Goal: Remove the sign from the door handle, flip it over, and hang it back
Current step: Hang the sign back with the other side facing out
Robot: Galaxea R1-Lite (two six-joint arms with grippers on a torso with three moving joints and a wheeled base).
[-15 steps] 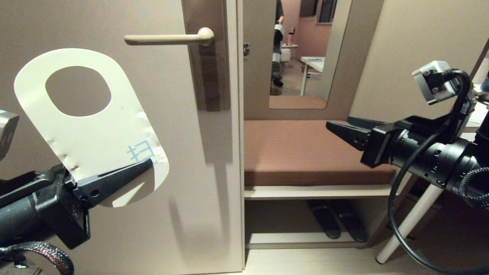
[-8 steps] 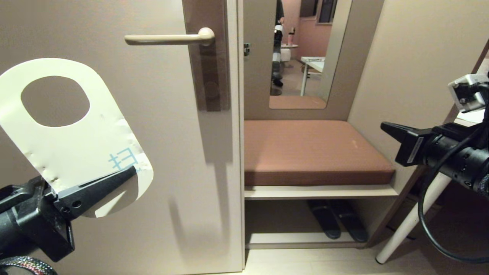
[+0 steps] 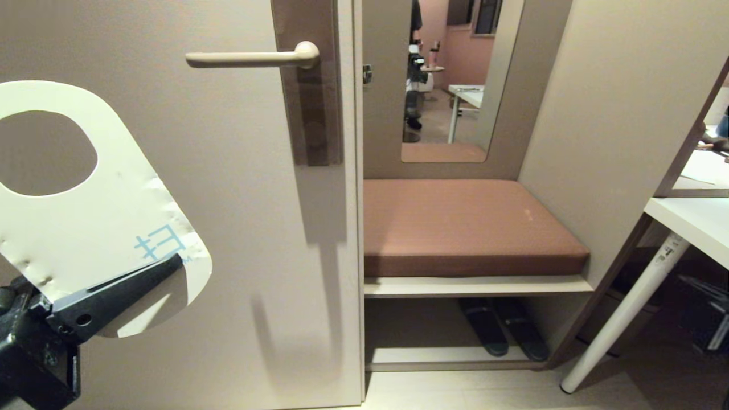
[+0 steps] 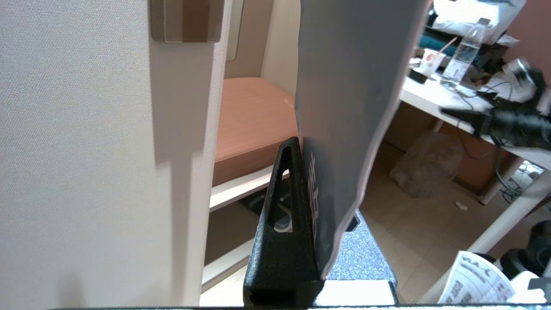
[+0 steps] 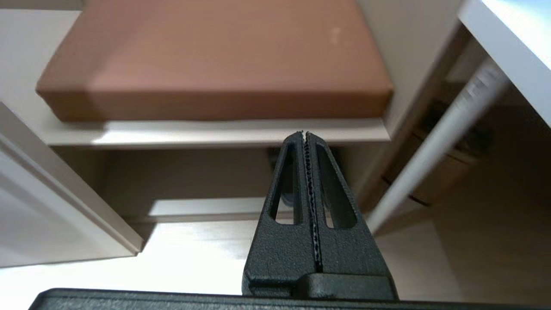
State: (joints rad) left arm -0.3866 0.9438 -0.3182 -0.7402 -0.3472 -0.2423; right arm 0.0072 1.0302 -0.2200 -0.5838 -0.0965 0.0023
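The sign [image 3: 91, 228] is off the door handle [image 3: 245, 57] and hangs low at the left, white side toward the head camera, hole end up and partly cut off by the picture's edge. My left gripper [image 3: 171, 263] is shut on the sign's lower end. The left wrist view shows the sign [image 4: 348, 86] edge-on, dark blue-grey face showing, pinched in the left gripper [image 4: 301, 144]. The cream lever handle stands bare on its brownish backplate [image 3: 307, 114]. My right gripper [image 5: 304, 134] is out of the head view, shut and empty, pointing at the shelf under the bench.
The cream door [image 3: 239, 256] fills the left. Right of it is a niche with a brown bench cushion [image 3: 467, 228], a mirror [image 3: 450, 80] above and dark slippers [image 3: 501, 333] below. A white table with a slanted leg [image 3: 621, 319] stands at the right.
The left gripper has carried the sign a little further to the left, away from the handle. The right arm has drawn back out of the head view and its gripper has shut.
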